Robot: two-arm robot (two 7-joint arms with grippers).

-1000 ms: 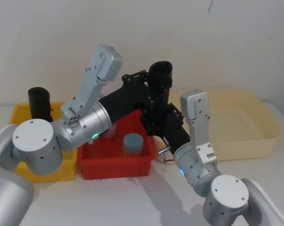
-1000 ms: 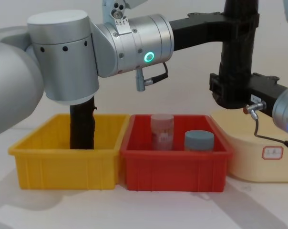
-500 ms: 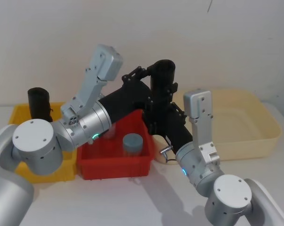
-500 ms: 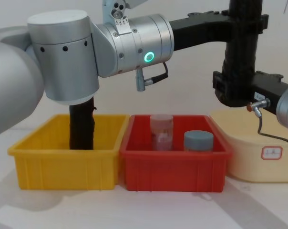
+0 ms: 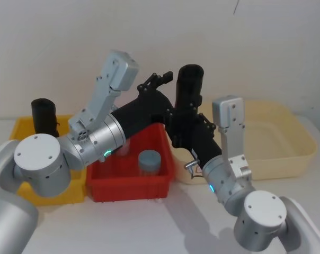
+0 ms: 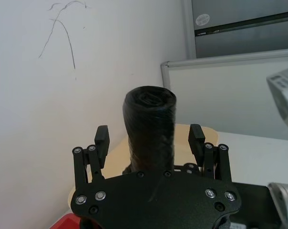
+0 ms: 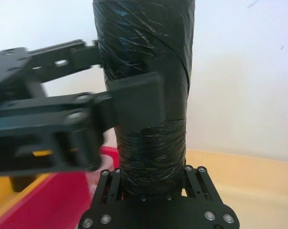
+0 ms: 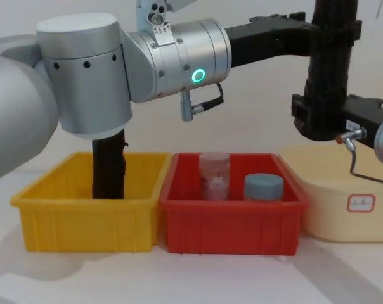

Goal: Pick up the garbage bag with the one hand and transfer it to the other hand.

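The garbage bag [image 5: 190,84] is a tall matte-black roll held upright in the air over the gap between the red bin and the beige tub. My right gripper [image 5: 184,126] is shut on its lower part, and the right wrist view has the roll [image 7: 146,95] rising from the gripper [image 7: 151,183]. My left gripper [image 6: 149,138] is open around the roll [image 6: 149,119], its fingers [image 6: 102,143] standing clear on either side. From the chest, the roll [image 8: 334,63] stands at the upper right with the left gripper [image 8: 318,31] reaching to it and the right gripper [image 8: 318,117] below.
A yellow bin [image 8: 84,221] at the left holds another black roll [image 8: 109,168]. The red bin [image 8: 233,228] holds a grey-lidded jar [image 8: 264,187] and a clear jar [image 8: 215,174]. A large beige tub [image 5: 287,153] sits at the right.
My right gripper has carried the roll to the right. The left arm has stayed in place, and the roll has shifted toward its fingertips.
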